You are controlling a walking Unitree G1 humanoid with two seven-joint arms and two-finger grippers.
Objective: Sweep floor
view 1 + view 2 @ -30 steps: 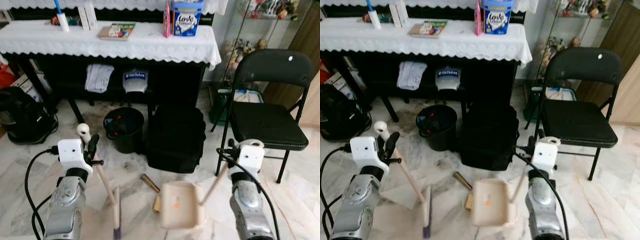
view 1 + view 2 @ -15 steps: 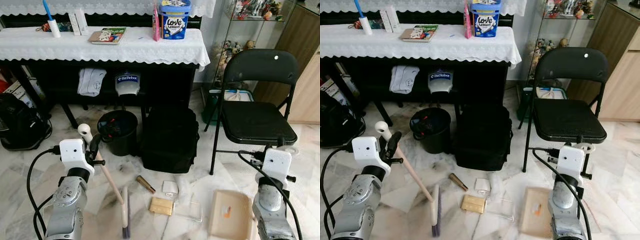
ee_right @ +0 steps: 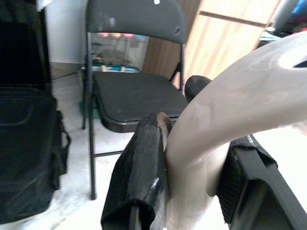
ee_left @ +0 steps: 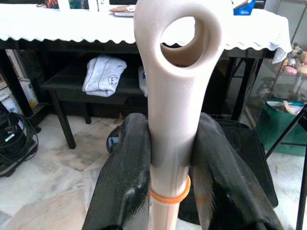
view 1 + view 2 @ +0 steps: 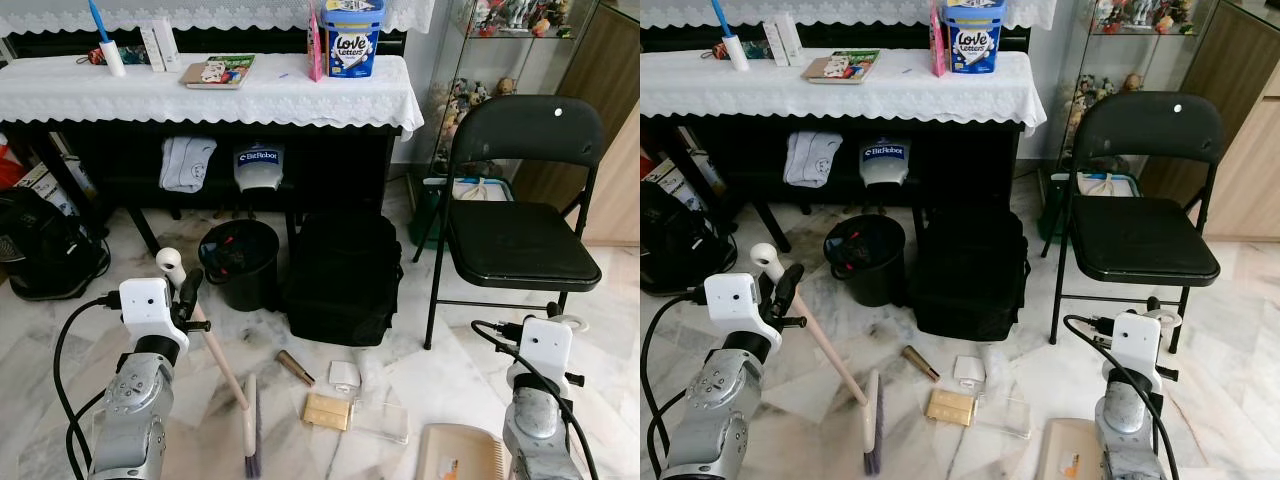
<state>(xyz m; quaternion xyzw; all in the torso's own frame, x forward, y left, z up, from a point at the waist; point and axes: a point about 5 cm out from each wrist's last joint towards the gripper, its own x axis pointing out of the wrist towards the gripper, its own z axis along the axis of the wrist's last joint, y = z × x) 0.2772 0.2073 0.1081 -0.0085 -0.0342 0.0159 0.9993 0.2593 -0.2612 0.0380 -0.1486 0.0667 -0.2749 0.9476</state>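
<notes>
We see a beige broom (image 5: 232, 385) slanting down to the marble floor (image 5: 420, 380), beige dustpan (image 5: 460, 455) lying flat nearby.

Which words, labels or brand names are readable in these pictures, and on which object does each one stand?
"Love Letters": on the blue tub on the white-clothed table.
"BitRobot": on the white cap on the shelf under that table.
Book on the table: cover print too small to read.
White boxes at the table's back: print too small to read.
Dustpan: orange mark, unreadable.
</notes>
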